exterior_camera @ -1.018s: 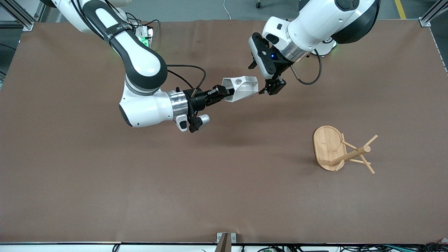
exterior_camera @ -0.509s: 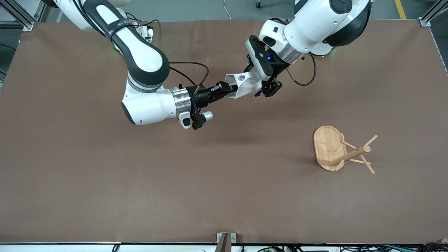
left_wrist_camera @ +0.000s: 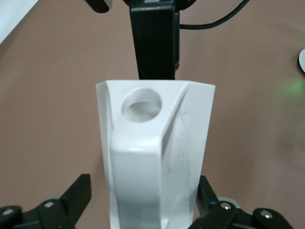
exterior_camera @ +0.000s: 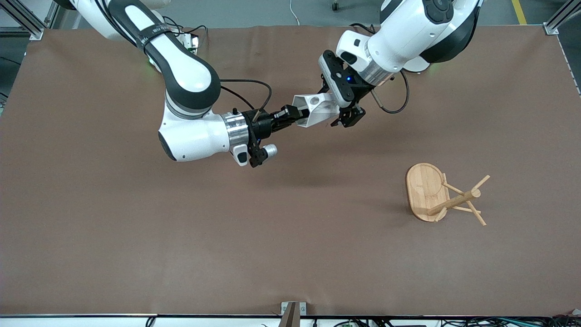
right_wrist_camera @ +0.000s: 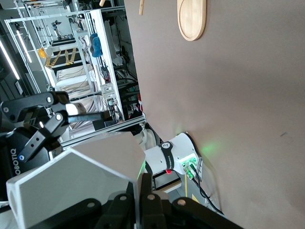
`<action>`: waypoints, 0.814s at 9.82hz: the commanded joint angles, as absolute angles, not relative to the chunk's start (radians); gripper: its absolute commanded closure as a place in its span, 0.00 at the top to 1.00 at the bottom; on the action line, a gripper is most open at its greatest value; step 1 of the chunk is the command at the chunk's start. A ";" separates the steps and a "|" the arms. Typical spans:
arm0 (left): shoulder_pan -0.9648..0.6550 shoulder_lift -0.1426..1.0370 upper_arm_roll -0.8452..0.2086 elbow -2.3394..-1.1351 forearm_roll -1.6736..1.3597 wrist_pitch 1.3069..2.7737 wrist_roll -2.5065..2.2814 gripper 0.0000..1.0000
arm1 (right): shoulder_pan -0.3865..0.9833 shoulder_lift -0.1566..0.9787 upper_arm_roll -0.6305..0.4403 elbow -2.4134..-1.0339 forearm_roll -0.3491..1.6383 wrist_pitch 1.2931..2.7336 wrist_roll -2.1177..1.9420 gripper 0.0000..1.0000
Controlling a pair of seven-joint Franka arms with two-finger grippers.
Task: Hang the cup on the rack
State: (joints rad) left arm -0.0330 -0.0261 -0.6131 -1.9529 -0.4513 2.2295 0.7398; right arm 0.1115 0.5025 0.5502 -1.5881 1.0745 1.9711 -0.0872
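Observation:
The white faceted cup [exterior_camera: 315, 110] hangs in the air over the middle of the table, lying sideways with its pierced tab handle facing up. My right gripper [exterior_camera: 292, 116] is shut on the cup's rim wall [right_wrist_camera: 76, 176]. My left gripper [exterior_camera: 336, 105] is open around the cup's other end; its fingers [left_wrist_camera: 78, 193] stand on either side of the cup body [left_wrist_camera: 152, 162]. The bamboo rack [exterior_camera: 447, 197] stands on its oval base [exterior_camera: 424, 188] toward the left arm's end, nearer the front camera than the cup and apart from both grippers.
The brown table [exterior_camera: 181, 236] carries nothing else. A black cable [exterior_camera: 245, 88] loops by the right wrist. The rack's base also shows in the right wrist view [right_wrist_camera: 192, 19]. A metal bracket [exterior_camera: 292, 309] sits at the table's front edge.
My left gripper has come in over the cup's free end and now straddles it. My right gripper has carried the cup slightly toward the bases. The rack has not moved.

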 commanded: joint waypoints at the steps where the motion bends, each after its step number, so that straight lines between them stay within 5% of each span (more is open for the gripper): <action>1: -0.052 -0.009 -0.621 -1.987 -0.468 2.284 0.767 0.78 | 0.097 0.482 0.566 -1.589 1.088 1.963 -0.052 0.01; 5: -0.051 -0.005 -0.621 -1.991 -0.468 2.284 0.769 0.12 | 0.097 0.480 0.566 -1.591 1.088 1.963 -0.051 0.01; 7: -0.048 -0.006 -0.621 -1.987 -0.466 2.283 0.773 0.00 | 0.091 0.483 0.569 -1.588 1.089 1.953 -0.037 0.05; 8: -0.048 -0.006 -0.621 -1.987 -0.466 2.283 0.775 0.00 | 0.065 0.483 0.563 -1.582 1.063 1.833 -0.031 0.88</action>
State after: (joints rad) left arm -0.0507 -0.0251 -0.6144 -1.9536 -0.4587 2.2530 0.7437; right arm 0.1026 0.5022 0.5470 -1.5856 1.0699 1.9422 -0.0660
